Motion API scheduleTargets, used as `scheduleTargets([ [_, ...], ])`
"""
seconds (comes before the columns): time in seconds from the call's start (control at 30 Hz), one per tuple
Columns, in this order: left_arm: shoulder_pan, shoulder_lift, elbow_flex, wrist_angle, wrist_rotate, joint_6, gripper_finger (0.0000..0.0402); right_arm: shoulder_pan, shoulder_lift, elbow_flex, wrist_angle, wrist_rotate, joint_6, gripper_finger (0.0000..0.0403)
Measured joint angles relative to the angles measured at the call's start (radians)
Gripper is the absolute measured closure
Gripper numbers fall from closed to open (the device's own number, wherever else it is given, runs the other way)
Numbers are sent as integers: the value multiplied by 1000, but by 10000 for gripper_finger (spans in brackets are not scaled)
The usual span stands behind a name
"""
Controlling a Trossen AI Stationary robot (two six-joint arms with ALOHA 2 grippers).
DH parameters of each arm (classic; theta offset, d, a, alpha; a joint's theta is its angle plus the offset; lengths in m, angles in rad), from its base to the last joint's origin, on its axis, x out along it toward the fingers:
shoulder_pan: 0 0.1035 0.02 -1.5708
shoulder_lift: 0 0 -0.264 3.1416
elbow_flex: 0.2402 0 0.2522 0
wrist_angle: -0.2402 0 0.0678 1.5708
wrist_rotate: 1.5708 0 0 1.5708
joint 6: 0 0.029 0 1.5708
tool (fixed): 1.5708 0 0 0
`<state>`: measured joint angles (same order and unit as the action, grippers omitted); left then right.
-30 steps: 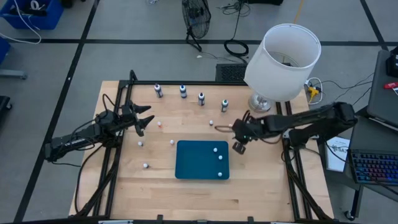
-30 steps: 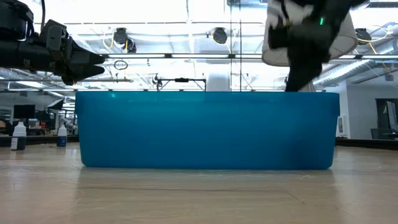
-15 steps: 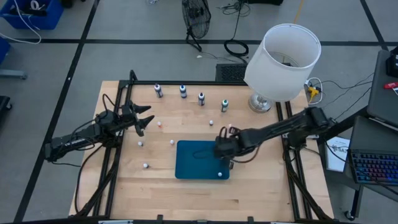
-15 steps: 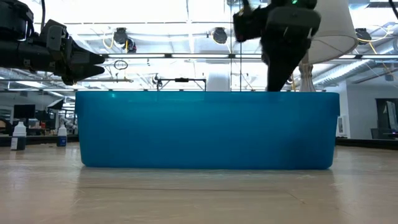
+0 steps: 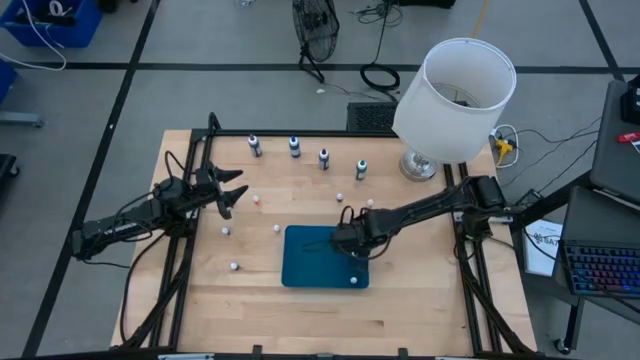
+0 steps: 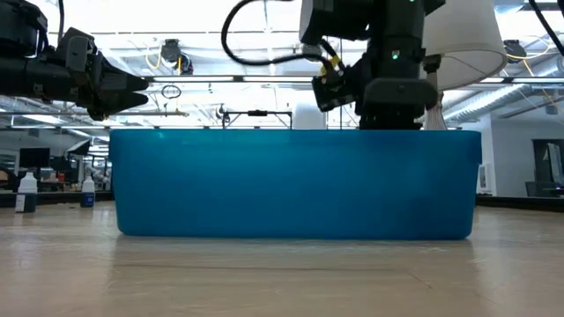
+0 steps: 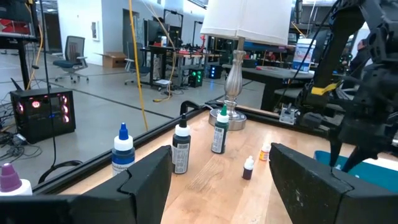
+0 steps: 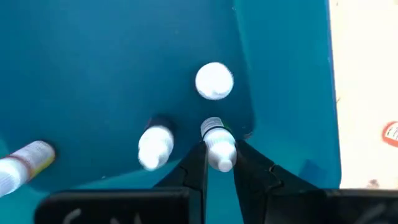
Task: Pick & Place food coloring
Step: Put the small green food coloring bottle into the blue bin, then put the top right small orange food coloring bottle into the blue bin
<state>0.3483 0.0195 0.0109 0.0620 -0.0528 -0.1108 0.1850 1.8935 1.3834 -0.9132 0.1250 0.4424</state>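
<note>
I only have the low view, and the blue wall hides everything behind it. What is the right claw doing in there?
Observer: The right claw is shut on a small white-capped bottle inside the blue tray.
Operator: Is anything else in the tray?
Observer: Three more small bottles: one just beyond the held bottle, cap toward the wrist camera, one right beside it, and one standing upright farther off.
Operator: And the left claw?
Observer: The left claw is open and empty, over the table to the left of the tray.
</note>
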Motion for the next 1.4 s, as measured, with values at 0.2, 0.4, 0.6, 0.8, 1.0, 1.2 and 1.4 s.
scheduleTargets([
  [0.2, 0, 0, 0, 0, 0, 1, 133, -9, 8, 0, 5, -26, 15, 345],
  [0.4, 0, 0, 0, 0, 0, 1, 133, -8, -1, 0, 4, -26, 48, 262],
  [0.6, 0, 0, 0, 0, 0, 0, 133, -8, -50, 0, -7, -25, 73, 238],
  [0.8, 0, 0, 0, 0, 0, 0, 133, -23, -161, 0, -21, -18, 78, 245],
  [1.0, 0, 0, 0, 0, 0, 0, 133, -119, -266, 0, -124, 80, 68, 254],
  [1.2, 0, 0, 0, 0, 0, 0, 133, -287, -274, -28, -124, 86, -61, 244],
  [1.4, 0, 0, 0, 0, 0, 1, 133, -377, -272, -148, 25, -2, -177, 228],
])
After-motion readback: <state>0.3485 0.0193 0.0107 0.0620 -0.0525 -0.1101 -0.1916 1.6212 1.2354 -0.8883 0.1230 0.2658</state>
